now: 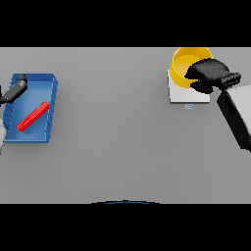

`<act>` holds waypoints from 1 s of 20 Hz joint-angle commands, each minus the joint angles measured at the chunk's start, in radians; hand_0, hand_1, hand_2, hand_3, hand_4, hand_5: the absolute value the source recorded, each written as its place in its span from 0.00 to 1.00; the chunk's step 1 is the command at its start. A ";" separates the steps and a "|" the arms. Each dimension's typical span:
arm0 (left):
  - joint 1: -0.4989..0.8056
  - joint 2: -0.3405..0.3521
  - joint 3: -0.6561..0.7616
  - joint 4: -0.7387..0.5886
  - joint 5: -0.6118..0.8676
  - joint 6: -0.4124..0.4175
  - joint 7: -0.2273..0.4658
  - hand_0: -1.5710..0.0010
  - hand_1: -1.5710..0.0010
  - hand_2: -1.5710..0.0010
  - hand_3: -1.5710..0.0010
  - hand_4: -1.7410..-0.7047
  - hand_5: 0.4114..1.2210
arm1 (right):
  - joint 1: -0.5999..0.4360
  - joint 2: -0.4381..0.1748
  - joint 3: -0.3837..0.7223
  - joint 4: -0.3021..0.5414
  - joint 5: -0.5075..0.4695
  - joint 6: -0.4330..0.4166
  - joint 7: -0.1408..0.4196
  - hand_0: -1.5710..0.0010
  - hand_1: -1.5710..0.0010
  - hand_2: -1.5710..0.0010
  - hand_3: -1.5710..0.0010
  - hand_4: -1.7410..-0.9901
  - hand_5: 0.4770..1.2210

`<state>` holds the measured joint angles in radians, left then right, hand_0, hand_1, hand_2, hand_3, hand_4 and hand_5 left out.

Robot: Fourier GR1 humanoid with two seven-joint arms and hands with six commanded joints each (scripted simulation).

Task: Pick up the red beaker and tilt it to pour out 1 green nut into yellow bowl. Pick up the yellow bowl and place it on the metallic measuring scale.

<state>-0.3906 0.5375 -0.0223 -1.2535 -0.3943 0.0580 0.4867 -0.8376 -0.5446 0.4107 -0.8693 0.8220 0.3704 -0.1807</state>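
The grey table [122, 147] lies bare mid-span; the right hand [208, 73] grasps the yellow bowl [184, 66] above the scale [188, 95] near the far right edge, while the left hand [14, 89], its grip impossible to tell, hangs over the blue tray [51, 88] holding a red piece [33, 116].

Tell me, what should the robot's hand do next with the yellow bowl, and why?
Probably lower it onto the scale, then let go. The yellow bowl is still held above the metallic measuring scale, and the right hand is curled on its rim. The left hand is over the blue bin.
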 commanded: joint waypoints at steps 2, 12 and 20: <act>-0.005 -0.001 -0.002 0.004 -0.002 -0.001 0.001 1.00 1.00 1.00 1.00 0.98 0.33 | -0.012 0.004 -0.009 0.061 0.005 -0.028 -0.021 0.00 0.00 0.08 0.18 0.00 1.00; -0.002 -0.007 -0.004 0.021 -0.007 0.005 -0.008 1.00 1.00 1.00 1.00 0.98 0.32 | -0.021 0.049 -0.035 0.226 0.003 -0.099 -0.082 0.01 0.00 0.15 0.09 0.00 1.00; -0.025 -0.004 -0.003 0.029 -0.010 0.005 -0.002 1.00 1.00 1.00 1.00 0.99 0.32 | -0.023 0.069 -0.036 0.242 0.004 -0.089 -0.076 0.37 0.44 0.41 0.49 0.15 0.81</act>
<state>-0.4150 0.5331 -0.0258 -1.2248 -0.4038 0.0626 0.4859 -0.8603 -0.4758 0.3749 -0.6275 0.8263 0.2818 -0.2575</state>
